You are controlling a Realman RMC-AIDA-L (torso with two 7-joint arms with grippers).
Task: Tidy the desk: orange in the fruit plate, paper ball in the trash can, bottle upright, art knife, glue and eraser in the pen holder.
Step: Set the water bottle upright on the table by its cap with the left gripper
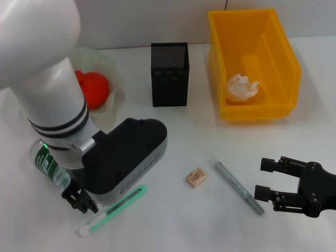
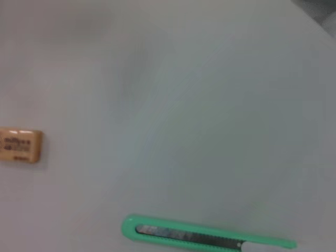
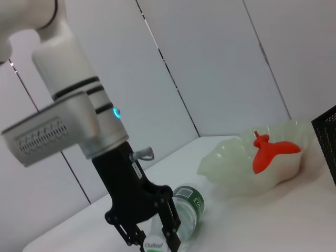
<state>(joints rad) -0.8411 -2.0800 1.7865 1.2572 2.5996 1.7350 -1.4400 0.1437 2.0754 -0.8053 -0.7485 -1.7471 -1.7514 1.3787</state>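
Red-orange fruit [image 1: 93, 88] in pale plate [image 1: 116, 86], crumpled paper ball [image 1: 242, 87] in yellow bin [image 1: 252, 63] — done. Left hand [image 3: 152, 231] closed on lying clear bottle [image 3: 185, 209]; green art knife [image 1: 114, 209], grey glue stick [image 1: 239, 187], tan eraser [image 1: 196, 178] on counter, black mesh holder [image 1: 169, 74] waiting. Right hand [image 1: 268, 179] spread, idle.

Left fingers [image 1: 80, 201] jammed low on the tabletop [image 1: 173, 220], lying bottle's cap end held between them, green art knife [image 1: 113, 210] just beside toward the middle. Barely any room to slip between those two. Bulky left arm hanging right over that corner, fruit plate [image 1: 113, 79] behind it.

Right fingers [image 1: 265, 178] spread with bare tabletop all round; only the glue stick [image 1: 239, 187] lying just inward of the tips, eraser [image 1: 196, 177] a bit past that. Further back, pen holder [image 1: 169, 74] and yellow bin [image 1: 254, 63] standing tall, with a clear lane between them.
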